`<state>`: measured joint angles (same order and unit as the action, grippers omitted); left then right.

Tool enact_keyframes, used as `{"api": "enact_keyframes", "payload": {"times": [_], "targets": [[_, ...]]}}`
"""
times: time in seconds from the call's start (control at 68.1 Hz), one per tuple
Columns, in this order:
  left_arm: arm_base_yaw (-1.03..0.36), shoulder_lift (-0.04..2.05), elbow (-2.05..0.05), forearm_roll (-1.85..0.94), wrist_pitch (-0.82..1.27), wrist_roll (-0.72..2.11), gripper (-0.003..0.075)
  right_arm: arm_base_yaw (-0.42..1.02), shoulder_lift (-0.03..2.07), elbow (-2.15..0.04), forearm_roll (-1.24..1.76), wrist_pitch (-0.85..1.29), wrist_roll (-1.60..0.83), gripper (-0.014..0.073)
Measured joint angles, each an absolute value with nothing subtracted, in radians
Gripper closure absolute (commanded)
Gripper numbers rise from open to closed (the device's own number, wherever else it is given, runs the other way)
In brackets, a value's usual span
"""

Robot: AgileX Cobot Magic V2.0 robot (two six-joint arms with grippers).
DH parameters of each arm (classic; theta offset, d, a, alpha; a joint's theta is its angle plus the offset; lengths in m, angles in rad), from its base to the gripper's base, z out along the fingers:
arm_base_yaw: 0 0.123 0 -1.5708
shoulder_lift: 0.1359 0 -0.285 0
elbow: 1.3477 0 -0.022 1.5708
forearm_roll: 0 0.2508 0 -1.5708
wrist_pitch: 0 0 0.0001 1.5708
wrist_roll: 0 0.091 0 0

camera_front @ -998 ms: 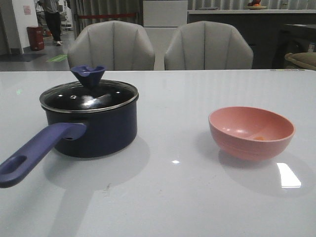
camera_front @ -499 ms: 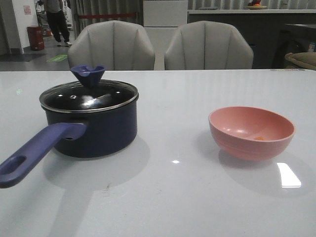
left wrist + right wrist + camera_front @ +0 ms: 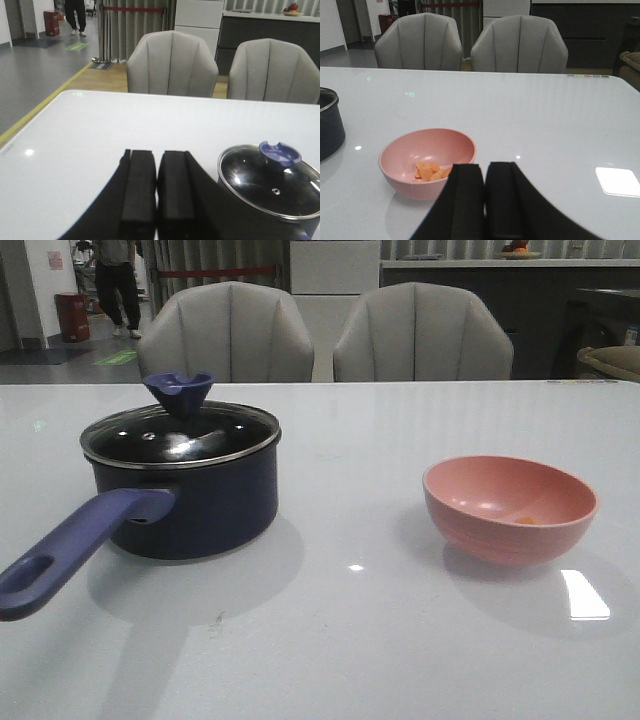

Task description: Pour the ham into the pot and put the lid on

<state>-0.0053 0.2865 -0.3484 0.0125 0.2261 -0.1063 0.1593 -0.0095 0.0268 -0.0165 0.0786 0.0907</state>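
Nothing started: clear glass lid [image 3: 180, 432] sits on dark navy saucepan [image 3: 190, 502]; orange ham pieces [image 3: 431, 171] in pink bowl [image 3: 509, 508] right of saucepan. Left gripper [image 3: 156, 187], right gripper [image 3: 484, 197]: jaws pressed together, empty. Next, likely: lift lid off.

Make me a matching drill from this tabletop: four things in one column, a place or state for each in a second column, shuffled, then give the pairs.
Things
1. clear glass lid with purple-blue knob
2. small orange ham pieces
3. dark navy saucepan
4. left gripper

Places or states
A. lying inside the round pink bowl
B. fingers closed together, holding nothing
C. seated on the saucepan's rim
D. standing on the white table, long handle pointing toward the camera in the front view

Pairs: 1-C, 2-A, 3-D, 4-B
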Motion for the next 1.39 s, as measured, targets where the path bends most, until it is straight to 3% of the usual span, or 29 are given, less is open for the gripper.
{"api": "enact_keyframes", "payload": {"times": [0.294,0.396,0.529,0.617,0.925,1.395], "targets": [[-0.005,0.332,-0.348,0.011,0.251,-0.108,0.0576,0.159,-0.009,0.027,-0.016,0.079,0.091,0.0435],[-0.005,0.332,-0.346,0.011,0.262,-0.108,0.0453,0.159,-0.009,0.027,-0.016,0.079,0.091,0.0435],[-0.005,0.332,-0.346,0.011,0.267,-0.108,0.0186,0.159,-0.009,0.027,-0.016,0.079,0.091,0.0435],[-0.005,0.334,-0.346,0.011,0.271,-0.108,0.0099,0.159,-0.009,0.027,-0.016,0.079,0.091,0.0435],[-0.078,0.505,-0.554,0.007,0.468,-0.110,0.0097,0.159,-0.009,0.027,-0.016,0.079,0.091,0.0435],[-0.301,1.195,-1.023,-0.074,0.549,-0.110,0.0100,0.159,-0.009,0.027,-0.016,0.081,0.091,0.0435]]}}
